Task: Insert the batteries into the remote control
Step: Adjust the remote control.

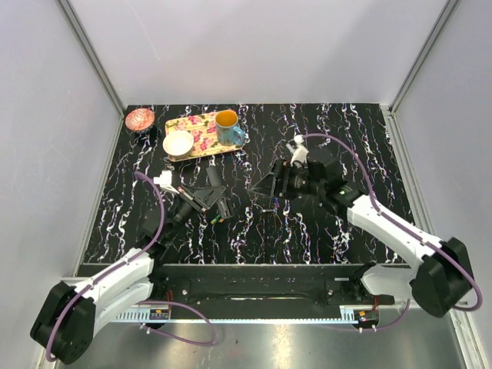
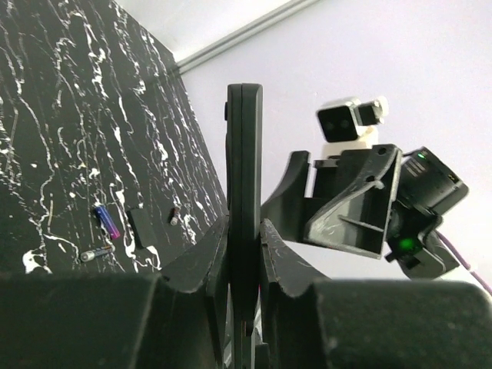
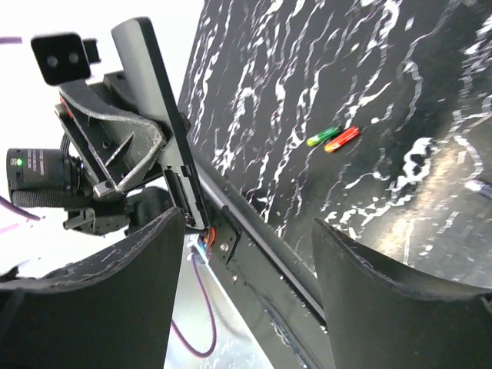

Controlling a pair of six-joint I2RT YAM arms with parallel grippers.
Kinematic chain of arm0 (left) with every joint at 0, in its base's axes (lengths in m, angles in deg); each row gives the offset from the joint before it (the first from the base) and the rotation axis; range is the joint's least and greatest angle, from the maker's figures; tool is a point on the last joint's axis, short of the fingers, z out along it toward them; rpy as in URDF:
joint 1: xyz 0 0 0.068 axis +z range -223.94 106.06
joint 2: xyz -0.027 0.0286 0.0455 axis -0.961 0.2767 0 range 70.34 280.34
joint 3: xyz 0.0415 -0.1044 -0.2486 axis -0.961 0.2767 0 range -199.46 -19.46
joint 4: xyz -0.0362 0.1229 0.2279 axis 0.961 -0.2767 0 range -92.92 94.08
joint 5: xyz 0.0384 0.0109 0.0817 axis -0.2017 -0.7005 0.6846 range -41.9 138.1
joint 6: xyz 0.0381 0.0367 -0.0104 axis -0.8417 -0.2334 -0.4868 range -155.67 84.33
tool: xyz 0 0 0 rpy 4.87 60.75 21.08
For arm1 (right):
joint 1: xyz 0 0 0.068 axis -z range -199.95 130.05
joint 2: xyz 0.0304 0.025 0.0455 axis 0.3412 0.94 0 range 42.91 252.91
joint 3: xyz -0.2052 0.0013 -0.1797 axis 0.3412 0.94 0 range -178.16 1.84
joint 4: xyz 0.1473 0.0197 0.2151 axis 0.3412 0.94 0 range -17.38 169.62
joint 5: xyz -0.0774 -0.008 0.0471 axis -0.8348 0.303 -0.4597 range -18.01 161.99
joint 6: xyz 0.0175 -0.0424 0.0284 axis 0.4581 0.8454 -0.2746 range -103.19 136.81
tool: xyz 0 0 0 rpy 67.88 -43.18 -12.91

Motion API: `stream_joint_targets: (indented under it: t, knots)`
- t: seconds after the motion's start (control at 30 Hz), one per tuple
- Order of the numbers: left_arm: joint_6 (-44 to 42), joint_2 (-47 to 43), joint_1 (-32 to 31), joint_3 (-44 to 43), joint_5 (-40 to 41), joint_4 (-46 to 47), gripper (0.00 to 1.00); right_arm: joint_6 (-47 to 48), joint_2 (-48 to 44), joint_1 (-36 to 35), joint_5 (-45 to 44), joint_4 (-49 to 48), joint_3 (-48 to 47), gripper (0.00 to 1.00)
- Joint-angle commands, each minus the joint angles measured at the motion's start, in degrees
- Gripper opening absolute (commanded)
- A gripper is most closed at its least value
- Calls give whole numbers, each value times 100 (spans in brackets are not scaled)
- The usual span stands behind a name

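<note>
Black marbled table [image 1: 307, 238] with tray [image 1: 201, 132], pink bowl [image 1: 140, 119], loose batteries [image 3: 342, 139]

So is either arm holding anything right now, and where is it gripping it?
The left gripper is clamped on the remote control, pinching its two flat faces near one end. The right gripper is open and holds nothing.

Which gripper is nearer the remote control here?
Left. The left gripper is clamped on the remote control; the right gripper stands open beside it, facing it, not touching.

high rear overview, close wrist views, shared table [image 1: 307, 231]
</note>
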Motion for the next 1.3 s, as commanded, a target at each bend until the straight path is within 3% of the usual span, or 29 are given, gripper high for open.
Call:
stream_joint_targets:
  t: [0.0, 0.27, 0.67, 1.13, 1.27]
  knots:
    - [210, 233, 36, -116, -543, 1188, 0, -276, 342, -381, 652, -1012, -48, 75]
    - [139, 295, 27, -300, -658, 1084, 0, -311, 869, -839, 644, -1557, -162, 74]
    - [104, 445, 19, -388, -807, 1119, 0, -232, 1458, -1208, 1004, -1883, -390, 56]
    - [-80, 577, 36, -705, -1641, 688, 17, 119, 1406, -1234, 1531, -1418, -435, 1]
    - [-124, 752, 71, -906, -2125, 635, 26, 269, 1318, -1226, 1584, -1154, -434, 0]
